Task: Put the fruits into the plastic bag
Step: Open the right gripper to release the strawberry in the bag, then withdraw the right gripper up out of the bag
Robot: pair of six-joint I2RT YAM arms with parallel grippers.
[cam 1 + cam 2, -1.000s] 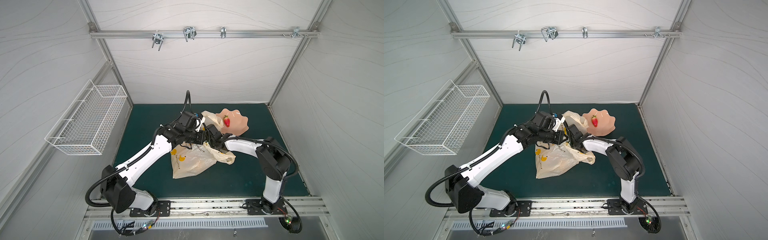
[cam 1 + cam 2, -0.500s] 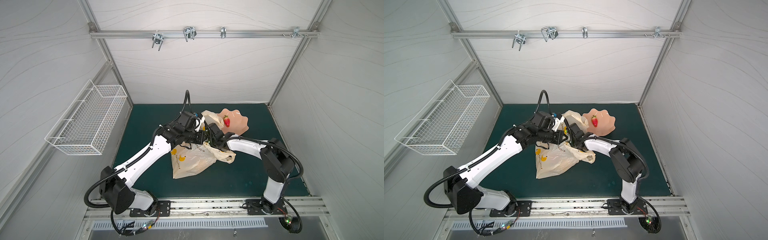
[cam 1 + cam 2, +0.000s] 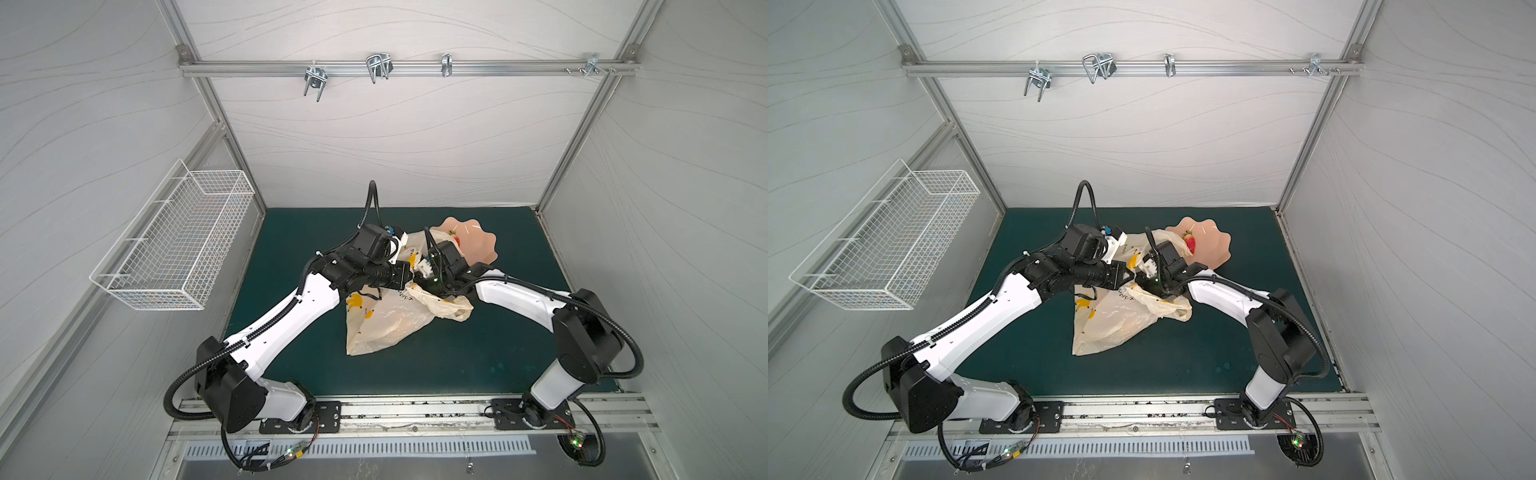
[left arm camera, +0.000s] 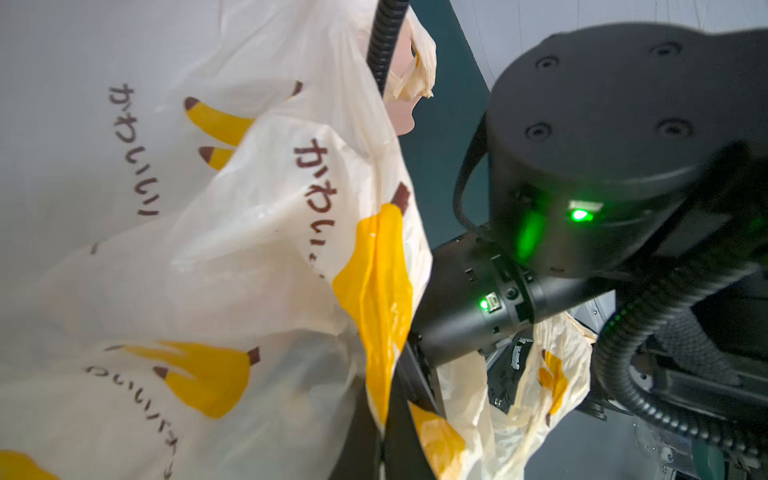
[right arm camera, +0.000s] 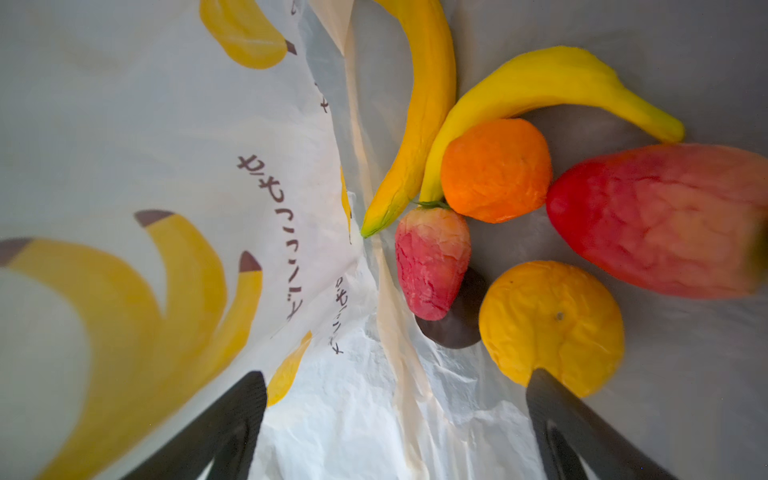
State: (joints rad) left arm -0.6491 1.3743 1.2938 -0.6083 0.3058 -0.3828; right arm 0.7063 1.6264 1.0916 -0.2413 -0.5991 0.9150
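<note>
The cream plastic bag (image 3: pixel 386 320) (image 3: pixel 1108 320) with printed bananas lies on the green mat. My left gripper (image 4: pixel 382 436) (image 3: pixel 409 276) is shut on the bag's upper edge and holds the mouth up. My right gripper (image 5: pixel 399 399) reaches into the mouth, open and empty. Inside lie two yellow bananas (image 5: pixel 419 108), an orange ball (image 5: pixel 494 170), a yellow-orange ball (image 5: pixel 548 320), a strawberry (image 5: pixel 432 262), a dark brown piece (image 5: pixel 461 328) and a large red fruit (image 5: pixel 660 220). One more strawberry (image 3: pixel 1190 242) sits on the pink dish (image 3: pixel 1212 249).
The pink wavy dish (image 3: pixel 478 245) stands just behind the bag, close to my right wrist. A white wire basket (image 3: pixel 174 245) hangs on the left wall. Metal hooks (image 3: pixel 378 68) hang from the rail at the back.
The right gripper's jaws have spread wider inside the bag. Its wrist has edged toward the dish and its elbow has swung right. The left gripper still holds the bag's edge.
</note>
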